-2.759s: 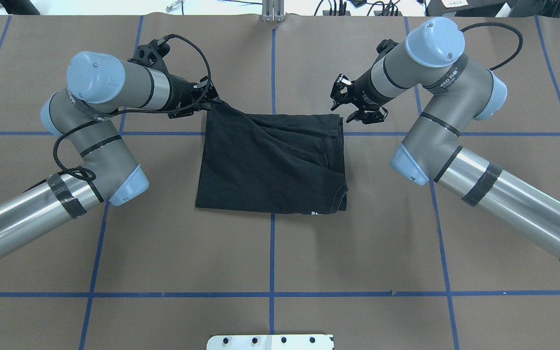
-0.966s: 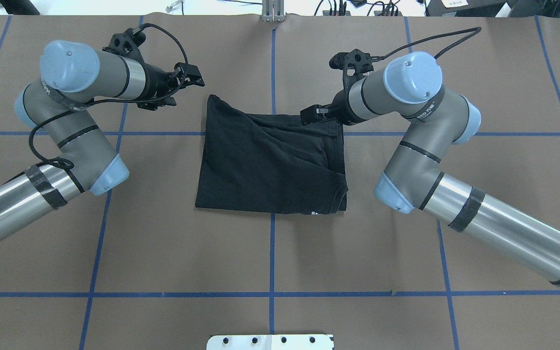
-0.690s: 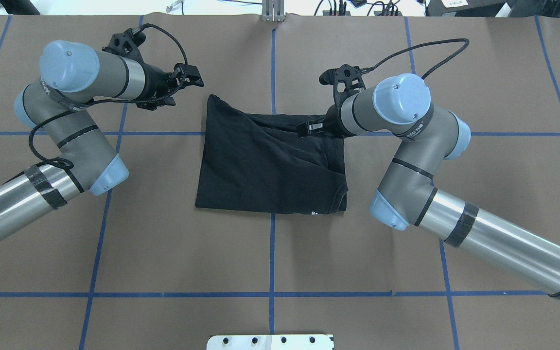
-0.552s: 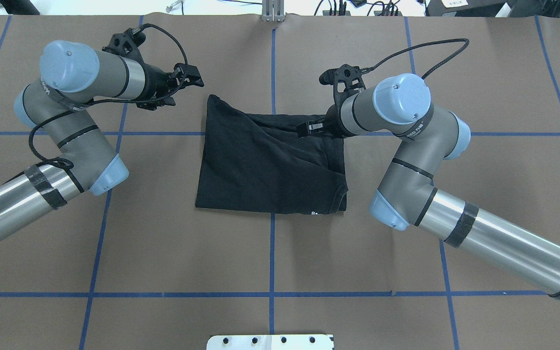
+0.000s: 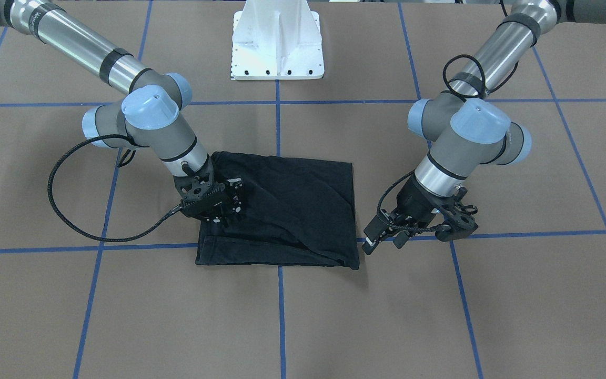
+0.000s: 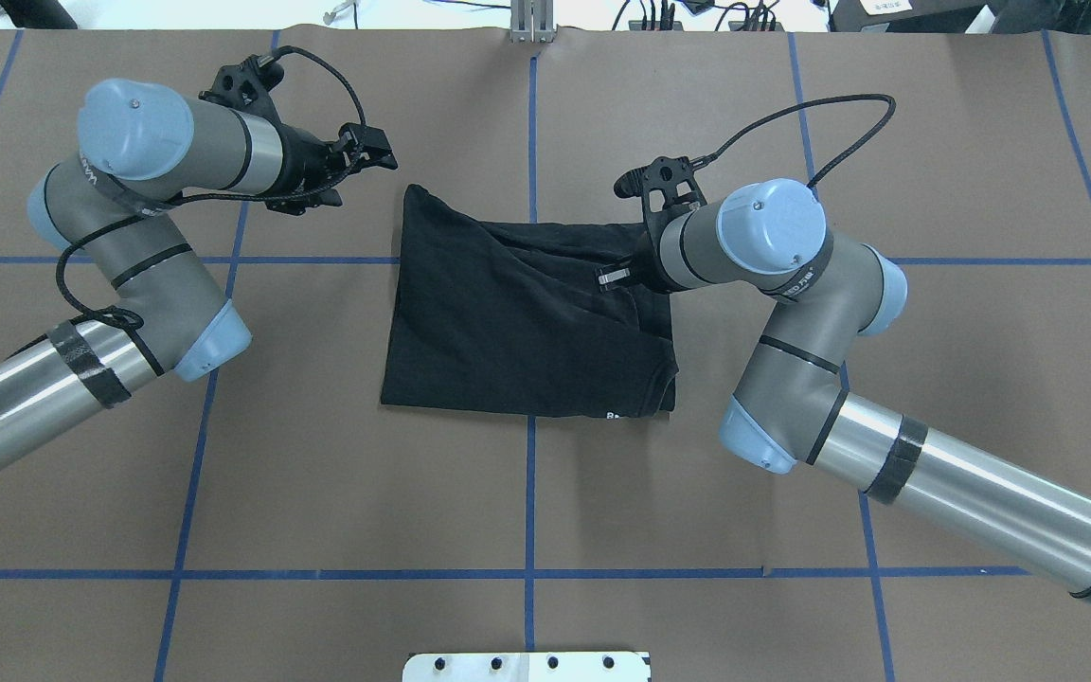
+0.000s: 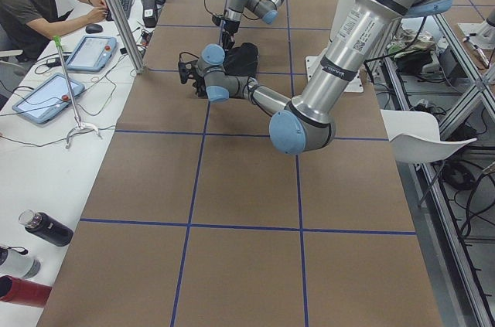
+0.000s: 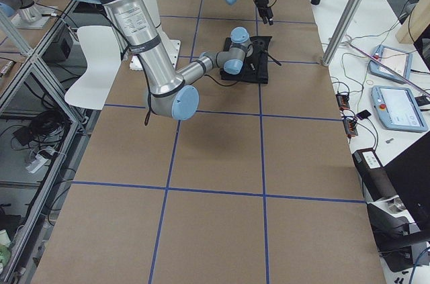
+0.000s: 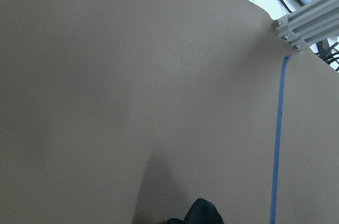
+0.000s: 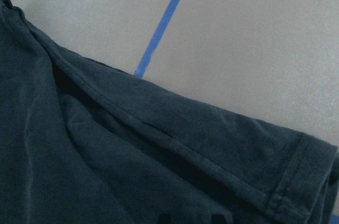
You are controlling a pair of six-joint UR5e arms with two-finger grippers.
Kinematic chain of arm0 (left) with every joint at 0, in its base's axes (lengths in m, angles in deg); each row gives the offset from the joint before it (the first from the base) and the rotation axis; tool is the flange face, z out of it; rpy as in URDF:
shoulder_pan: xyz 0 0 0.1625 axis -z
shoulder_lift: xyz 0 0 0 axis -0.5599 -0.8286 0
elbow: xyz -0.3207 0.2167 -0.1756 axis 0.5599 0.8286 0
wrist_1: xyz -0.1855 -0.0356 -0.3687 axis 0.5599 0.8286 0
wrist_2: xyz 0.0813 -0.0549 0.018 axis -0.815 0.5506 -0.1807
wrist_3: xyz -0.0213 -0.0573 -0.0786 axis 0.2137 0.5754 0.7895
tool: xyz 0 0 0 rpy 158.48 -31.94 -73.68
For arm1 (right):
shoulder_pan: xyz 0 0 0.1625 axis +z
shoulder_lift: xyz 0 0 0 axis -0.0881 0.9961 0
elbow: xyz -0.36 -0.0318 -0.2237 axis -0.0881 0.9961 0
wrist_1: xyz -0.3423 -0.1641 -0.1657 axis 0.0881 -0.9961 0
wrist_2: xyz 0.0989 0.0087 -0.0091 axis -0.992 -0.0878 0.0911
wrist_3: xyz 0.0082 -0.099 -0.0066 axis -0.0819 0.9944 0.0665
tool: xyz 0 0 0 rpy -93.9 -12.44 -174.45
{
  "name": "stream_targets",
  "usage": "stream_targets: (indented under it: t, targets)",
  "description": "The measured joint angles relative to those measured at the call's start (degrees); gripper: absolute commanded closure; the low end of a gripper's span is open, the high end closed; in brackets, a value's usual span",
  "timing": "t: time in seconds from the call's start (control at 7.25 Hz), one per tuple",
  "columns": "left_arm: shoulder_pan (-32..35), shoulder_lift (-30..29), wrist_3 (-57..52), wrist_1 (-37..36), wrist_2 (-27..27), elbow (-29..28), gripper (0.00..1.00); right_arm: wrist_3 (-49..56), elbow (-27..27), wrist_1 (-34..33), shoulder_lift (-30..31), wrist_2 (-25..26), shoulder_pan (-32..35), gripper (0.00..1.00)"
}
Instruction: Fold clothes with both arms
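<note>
The clothes are one black T-shirt (image 6: 527, 322), folded into a rough square at the table's middle, plain side up, with loose folds along its far edge. My right gripper (image 6: 609, 278) hangs low over the far right part of the shirt (image 5: 292, 205), and in the front view the gripper (image 5: 228, 202) shows open with its fingers spread above the cloth. The right wrist view shows a folded edge of the shirt (image 10: 159, 166) with bare table beyond it. My left gripper (image 6: 367, 178) is open and empty, clear of the shirt's far left corner (image 9: 201, 213). It also shows open in the front view (image 5: 384, 243).
Brown table cover with a grid of blue tape lines (image 6: 530, 493). The white pedestal base (image 5: 276, 47) stands on the robot's side. An aluminium post (image 6: 531, 21) rises at the far edge. A person sits at a side desk with tablets (image 7: 46, 95).
The left gripper let go of the shirt's far left corner and drew back to the left. The right arm swung in and came down over the far right part of the shirt.
</note>
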State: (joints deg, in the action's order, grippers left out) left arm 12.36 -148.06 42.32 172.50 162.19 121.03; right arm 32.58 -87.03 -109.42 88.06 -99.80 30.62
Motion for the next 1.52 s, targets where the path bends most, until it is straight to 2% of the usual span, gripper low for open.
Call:
stream_targets:
  t: [0.55,0.83,0.97,1.1,1.52]
  targets:
    - [0.0,0.07,-0.02,-0.02,0.06,-0.2,0.01,-0.16,1.09,-0.08,-0.48,2.54,-0.28,0.56]
    - [0.0,0.19,-0.08,-0.02,0.09,-0.36,0.01,-0.43,1.72,0.04,-0.74,3.17,-0.89,0.58]
    - [0.0,0.25,-0.08,-0.02,0.09,-0.39,0.01,-0.51,1.81,0.06,-0.78,3.28,-1.18,0.76]
    - [0.0,0.3,-0.09,-0.02,0.09,-0.39,0.01,-0.56,1.82,0.07,-0.77,3.32,-1.37,1.0]
    - [0.0,0.29,-0.09,-0.02,0.09,-0.33,0.01,-0.63,1.79,0.08,-0.76,3.32,-1.48,1.0]
